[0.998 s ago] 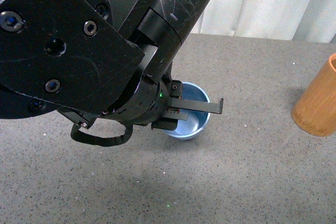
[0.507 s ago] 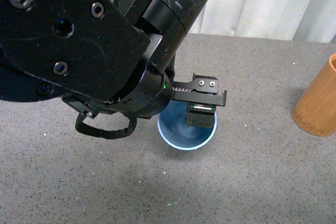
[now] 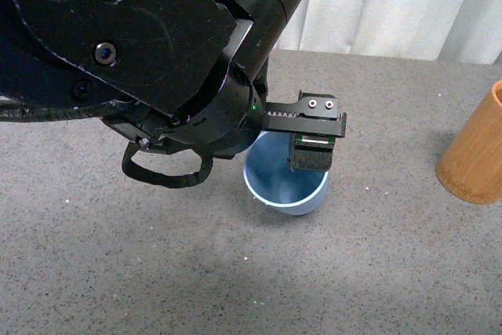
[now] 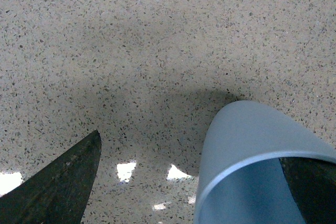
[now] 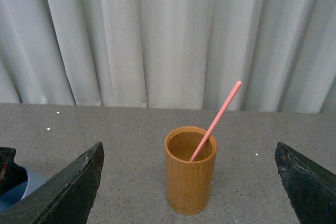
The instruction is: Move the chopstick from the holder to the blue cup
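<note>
In the holder, leaning chopstick, left fingers straddling tilted blue cup

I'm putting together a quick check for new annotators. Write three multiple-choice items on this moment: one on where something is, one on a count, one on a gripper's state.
1. Where is the thin salmon-pink chopstick?
A. in the light blue plastic cup
B. leaning in the tan-orange wooden cylindrical holder
C. nowhere in view

2. How many chopsticks stand in the holder?
A. one
B. two
C. three

3. The right gripper is:
A. shut on the chopstick
B. shut on the holder
C. open, holding nothing

Answers: B, its lower end sits inside the holder, and the cup holds no stick. A, a single stick shows. C, its fingers stand wide apart, clear of holder and chopstick.
</note>
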You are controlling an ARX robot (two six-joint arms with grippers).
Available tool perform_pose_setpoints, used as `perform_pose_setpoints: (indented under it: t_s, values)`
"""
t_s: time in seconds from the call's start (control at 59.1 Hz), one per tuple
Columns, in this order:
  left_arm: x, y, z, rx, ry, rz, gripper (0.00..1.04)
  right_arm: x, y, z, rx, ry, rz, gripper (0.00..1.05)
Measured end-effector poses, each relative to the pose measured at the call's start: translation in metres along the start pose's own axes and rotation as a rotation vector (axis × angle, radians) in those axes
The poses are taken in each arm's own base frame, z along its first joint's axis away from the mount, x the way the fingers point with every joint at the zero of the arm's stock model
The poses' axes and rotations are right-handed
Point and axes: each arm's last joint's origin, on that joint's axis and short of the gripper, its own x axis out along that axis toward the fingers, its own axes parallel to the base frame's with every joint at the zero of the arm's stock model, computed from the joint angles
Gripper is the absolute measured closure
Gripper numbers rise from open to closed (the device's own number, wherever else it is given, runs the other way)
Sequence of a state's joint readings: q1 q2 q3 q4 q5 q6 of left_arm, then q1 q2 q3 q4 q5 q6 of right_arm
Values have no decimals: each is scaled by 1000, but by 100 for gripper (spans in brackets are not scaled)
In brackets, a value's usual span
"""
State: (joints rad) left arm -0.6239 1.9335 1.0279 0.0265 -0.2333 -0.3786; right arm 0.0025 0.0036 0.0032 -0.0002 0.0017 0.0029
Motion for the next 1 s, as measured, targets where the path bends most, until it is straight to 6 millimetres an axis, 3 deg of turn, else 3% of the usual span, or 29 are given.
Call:
perform_pose_setpoints:
  t_s: [0.998]
  values:
    - [-3,-7,6,-13,-5,-28,7,0,0,0,0,0,0,10]
